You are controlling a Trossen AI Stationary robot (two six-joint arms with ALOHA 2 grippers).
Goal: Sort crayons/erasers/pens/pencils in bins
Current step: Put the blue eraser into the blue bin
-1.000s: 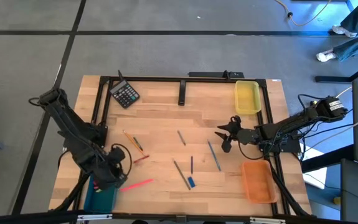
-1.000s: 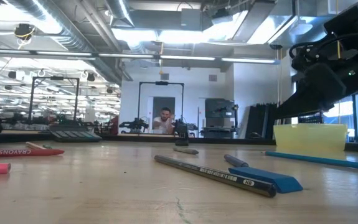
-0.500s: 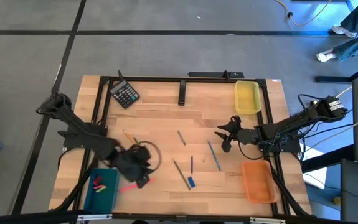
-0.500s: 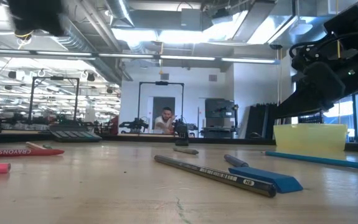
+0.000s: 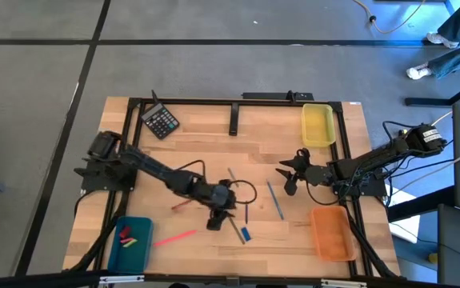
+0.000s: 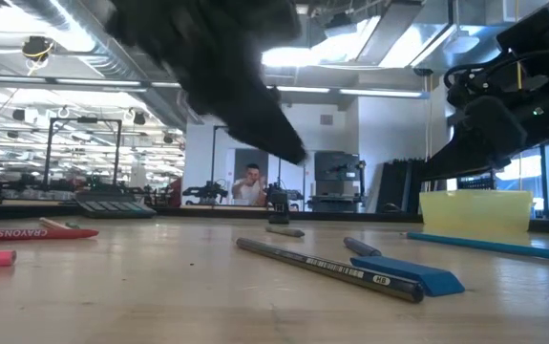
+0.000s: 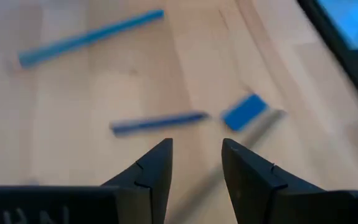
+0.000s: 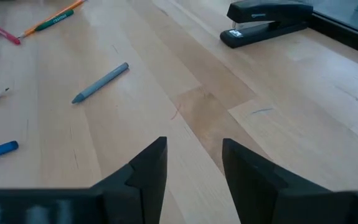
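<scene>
Hovering over the middle of the table with the left claw (image 5: 214,221), fingers (image 7: 155,163) standing a modest gap apart and holding nothing. Reading the clock on the overhead view, with twelve at the far edge by the calculator (image 5: 160,122).

Looking just past the fingertips: finding the blue eraser (image 7: 244,111) at about four o'clock from the claw, near it but not between the fingers. Lying right against the lower end of the grey pencil (image 5: 233,226), apparently touching it, with that pencil's long axis running from eleven to five o'clock. Sitting beside both, at about two o'clock from the claw, the short blue pen (image 5: 246,212), its length pointing twelve to six. Resting farther out at two to three o'clock, the long blue pen (image 5: 275,200).

Judging the eraser the likeliest next pick: needing a short shift toward four o'clock and fingers closing across its short side, while keeping clear of the pencil pressed up to it.

Waiting at two o'clock, well apart from the eraser, the right claw (image 5: 287,178), fingers spread and gripping nothing; so being much the farther arm for this pick.

Lying at about eight o'clock from the left claw, the pink crayon (image 5: 175,238), and beyond it the teal bin (image 5: 139,253), already holding a few crayons. Standing at one o'clock the yellow bin (image 5: 318,128), at four o'clock the orange bin (image 5: 331,234).
</scene>
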